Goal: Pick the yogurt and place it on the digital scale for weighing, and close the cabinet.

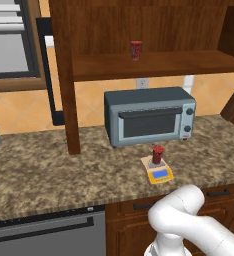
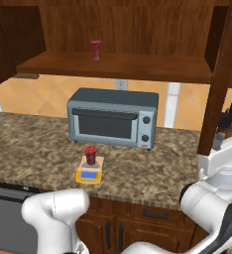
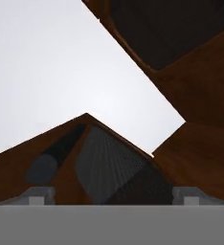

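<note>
yogurt [image 1: 158, 154] sitting on digital scale [image 1: 157, 171]; gripper [image 3: 114, 194] gaping wide, nearing cabinet [image 3: 195, 72] door, needing a push shut.

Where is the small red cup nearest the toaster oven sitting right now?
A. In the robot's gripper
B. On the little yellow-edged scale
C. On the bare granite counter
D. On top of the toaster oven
B. The yogurt stands upright on the digital scale, on the counter just in front of the toaster oven.
</note>
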